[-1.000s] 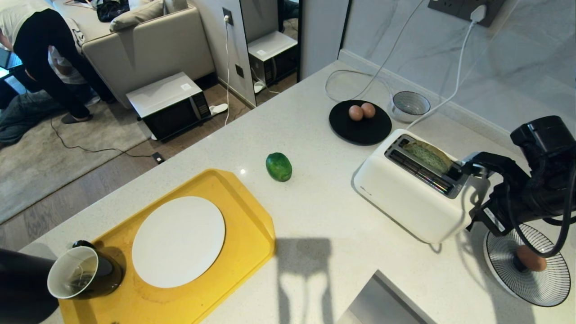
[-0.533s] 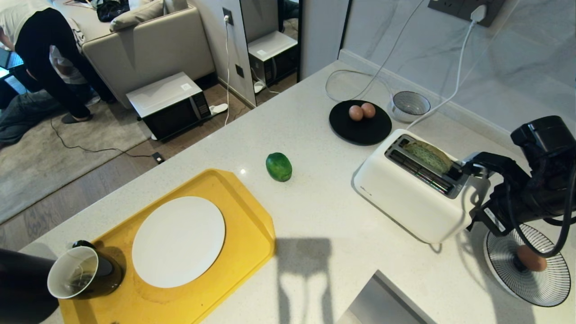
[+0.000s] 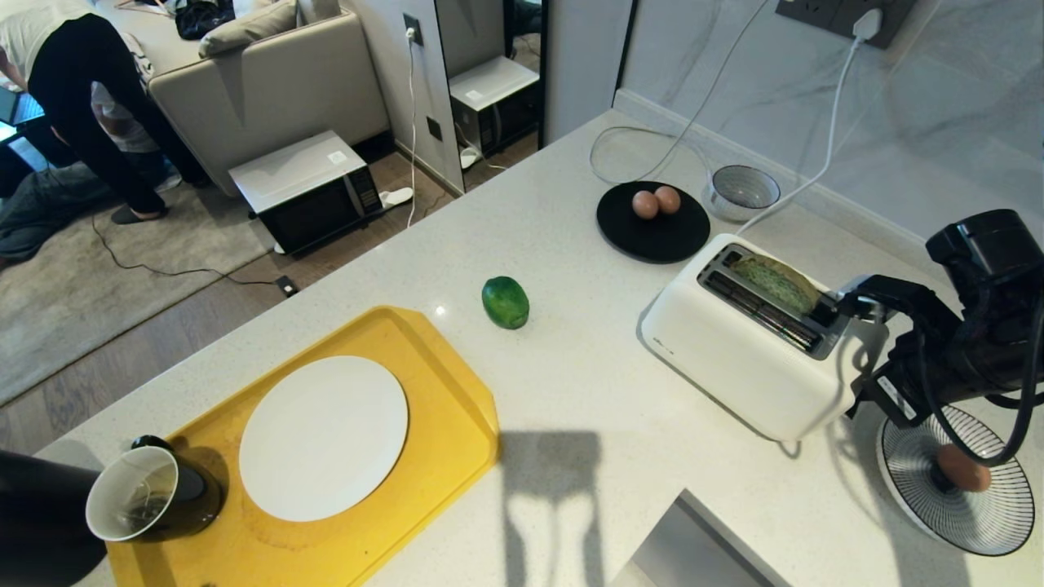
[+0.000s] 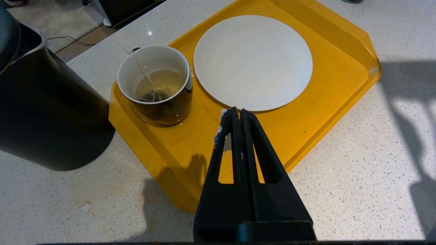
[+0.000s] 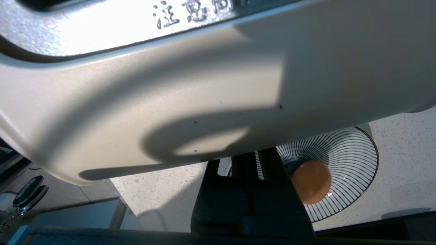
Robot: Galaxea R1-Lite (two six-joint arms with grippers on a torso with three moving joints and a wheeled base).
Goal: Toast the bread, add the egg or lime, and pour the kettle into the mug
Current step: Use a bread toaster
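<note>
The tabletop point(image 3: 587, 408) is a pale speckled slab carrying every item of the task. The yellow tray point(image 3: 440, 456) sits at its near left corner as the serving station, with the white plate point(image 3: 322, 436) lying bare on it, evidently awaiting the toast. The kettle point(image 4: 44, 112) stands just beside the tray's corner on the tabletop, close to the mug point(image 4: 156, 86), a sensible placing for a short pour; the mug rests on the tray next to the plate and holds a teabag in a little liquid. The white toaster point(image 3: 746, 350) stands right of centre, plugged into the wall, with the bread point(image 3: 779, 281) seated in its far slot, top crust showing above the rim. The right tool point(image 3: 852, 303) is pressed against the toaster's end beside the slots with its jaws closed on nothing, which I judge to be the lever being worked to start toasting. The left tool point(image 4: 235, 114) hangs over the tray's near edge, jaws shut and empty, parked. The black plate point(image 3: 652, 224) beyond the toaster holds two eggs point(image 3: 655, 201); a third egg point(image 5: 311, 182) lies in the striped dish point(image 5: 354, 160) near the right arm. The lime point(image 3: 505, 302) lies loose between tray and toaster.
</note>
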